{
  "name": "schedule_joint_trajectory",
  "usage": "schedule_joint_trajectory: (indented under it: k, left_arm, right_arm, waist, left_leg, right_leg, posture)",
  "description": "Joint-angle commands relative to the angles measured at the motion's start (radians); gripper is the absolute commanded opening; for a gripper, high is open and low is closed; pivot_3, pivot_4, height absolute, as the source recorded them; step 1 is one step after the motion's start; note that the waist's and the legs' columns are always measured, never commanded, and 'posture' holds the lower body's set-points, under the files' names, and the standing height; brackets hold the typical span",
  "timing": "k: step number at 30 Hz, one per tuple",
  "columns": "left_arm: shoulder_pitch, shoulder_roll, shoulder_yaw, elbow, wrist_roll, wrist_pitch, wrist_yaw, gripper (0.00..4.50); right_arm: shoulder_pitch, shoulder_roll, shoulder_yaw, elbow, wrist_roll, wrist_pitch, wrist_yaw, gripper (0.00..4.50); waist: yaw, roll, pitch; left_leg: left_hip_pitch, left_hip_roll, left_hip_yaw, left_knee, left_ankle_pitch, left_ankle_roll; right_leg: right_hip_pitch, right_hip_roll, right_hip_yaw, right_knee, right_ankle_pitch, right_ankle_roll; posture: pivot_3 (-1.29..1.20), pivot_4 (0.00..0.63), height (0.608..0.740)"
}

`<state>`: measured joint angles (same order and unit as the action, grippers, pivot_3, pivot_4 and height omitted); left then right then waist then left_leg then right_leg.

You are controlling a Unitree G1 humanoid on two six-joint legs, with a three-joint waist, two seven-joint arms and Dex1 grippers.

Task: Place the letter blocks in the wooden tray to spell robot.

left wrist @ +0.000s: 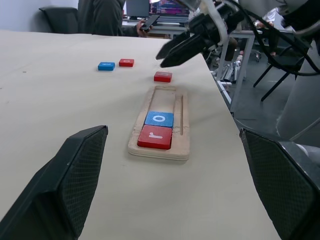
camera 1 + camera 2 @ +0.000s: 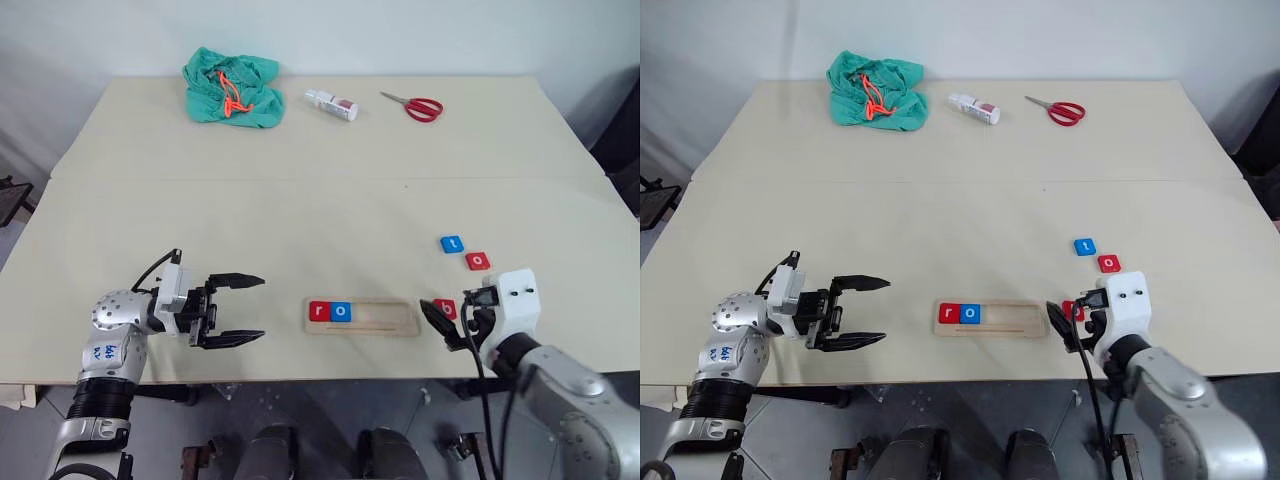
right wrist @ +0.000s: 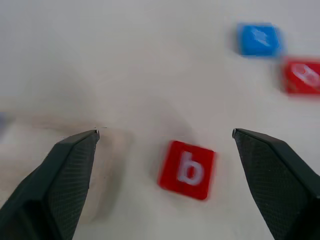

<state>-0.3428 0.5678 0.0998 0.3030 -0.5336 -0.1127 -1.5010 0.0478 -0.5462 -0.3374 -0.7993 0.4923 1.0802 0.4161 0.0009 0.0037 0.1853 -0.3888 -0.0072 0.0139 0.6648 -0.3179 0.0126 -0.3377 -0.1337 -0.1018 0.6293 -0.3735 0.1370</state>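
Observation:
The wooden tray (image 2: 392, 318) lies near the table's front edge, with a red r block (image 2: 319, 311) and a blue o block (image 2: 341, 311) side by side at its left end. Just right of the tray a red b block (image 3: 187, 169) lies flat on the table. My right gripper (image 3: 165, 132) hovers over it, open, its fingers apart on either side and not touching it. Further back on the right lie a blue t block (image 2: 452, 243) and a red o block (image 2: 478, 261). My left gripper (image 2: 238, 310) is open and empty, left of the tray and pointing at it.
At the far edge of the table lie a green cloth with an orange cord (image 2: 232, 90), a small white bottle (image 2: 331, 104) and red-handled scissors (image 2: 413, 105). The tray is close to the front edge. A person sits beyond the table (image 1: 102, 15).

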Motion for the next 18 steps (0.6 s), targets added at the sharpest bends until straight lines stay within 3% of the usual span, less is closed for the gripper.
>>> schedule_joint_trajectory:
  k: [1, 9, 18]
  left_arm:
    - [-0.003, -0.002, -0.002, -0.001, -0.023, -0.015, -0.072, 4.5]
    - [0.009, -0.003, -0.012, -0.005, -0.028, -0.028, -0.093, 4.5]
    - [0.043, 0.01, -0.025, -0.032, -0.032, -0.055, -0.087, 4.5]
  right_arm:
    - [0.032, -0.151, -0.025, 0.08, 0.008, -0.147, 0.21, 4.47]
    - [-0.002, -0.391, 0.08, 0.339, -0.058, -0.461, 0.533, 4.47]
    - [-0.191, -0.421, 0.282, 0.622, -0.183, -0.656, 0.67, 4.47]
  waist:
    - [0.0, -0.001, 0.0]
    - [-0.001, -0.001, 0.0]
    - [0.001, -0.001, 0.0]
  left_leg:
    - [0.0, 0.0, 0.0, 0.0, 0.0, 0.0]
    - [0.0, 0.001, 0.002, 0.001, 0.0, 0.0]
    - [-0.001, 0.001, 0.001, 0.002, 0.0, 0.0]
  right_leg:
    - [0.0, 0.0, 0.0, -0.001, 0.0, 0.0]
    - [0.0, 0.0, -0.001, -0.001, 0.0, 0.0]
    - [0.0, -0.001, -0.002, -0.001, 0.0, 0.0]
  posture:
    - [0.0, 0.15, 0.74]
    - [0.0, 0.15, 0.74]
    - [0.0, 0.15, 0.74]
